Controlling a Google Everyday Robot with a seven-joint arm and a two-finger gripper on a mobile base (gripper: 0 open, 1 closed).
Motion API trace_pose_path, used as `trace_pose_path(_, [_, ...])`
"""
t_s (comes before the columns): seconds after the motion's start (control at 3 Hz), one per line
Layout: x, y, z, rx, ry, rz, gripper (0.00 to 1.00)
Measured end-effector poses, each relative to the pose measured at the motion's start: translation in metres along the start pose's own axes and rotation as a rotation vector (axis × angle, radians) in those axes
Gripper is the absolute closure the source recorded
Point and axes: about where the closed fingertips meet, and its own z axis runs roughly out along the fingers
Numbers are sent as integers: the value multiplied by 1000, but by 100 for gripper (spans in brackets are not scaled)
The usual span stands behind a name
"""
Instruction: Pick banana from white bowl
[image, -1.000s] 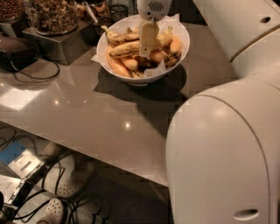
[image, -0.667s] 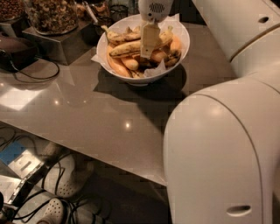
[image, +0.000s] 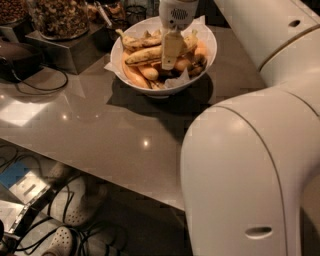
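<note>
The white bowl (image: 159, 89) stands at the back of the grey counter, lined with white paper and full of bananas. The banana (image: 144, 55), long and brown-flecked, lies across the top of the pile from left to right. Shorter, smooth orange-yellow bananas (image: 136, 76) lie under and beside it. My gripper (image: 170, 56) hangs straight down from its white wrist over the middle of the bowl, its tip at the long banana's right half. Whether it touches the banana cannot be told.
Glass jars of nuts (image: 59, 16) stand on a metal stand at the back left. A dark cable (image: 37, 85) loops on the counter (image: 110, 130) at the left. My large white arm (image: 250, 165) fills the right. Cables and shoes (image: 75, 210) lie on the floor below the counter's front edge.
</note>
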Motion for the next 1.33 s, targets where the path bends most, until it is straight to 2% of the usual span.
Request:
trace_pose_path(1.0, [2, 3, 2, -2, 14, 3, 100])
trace_pose_path(1.33, [2, 3, 1, -2, 13, 3, 100])
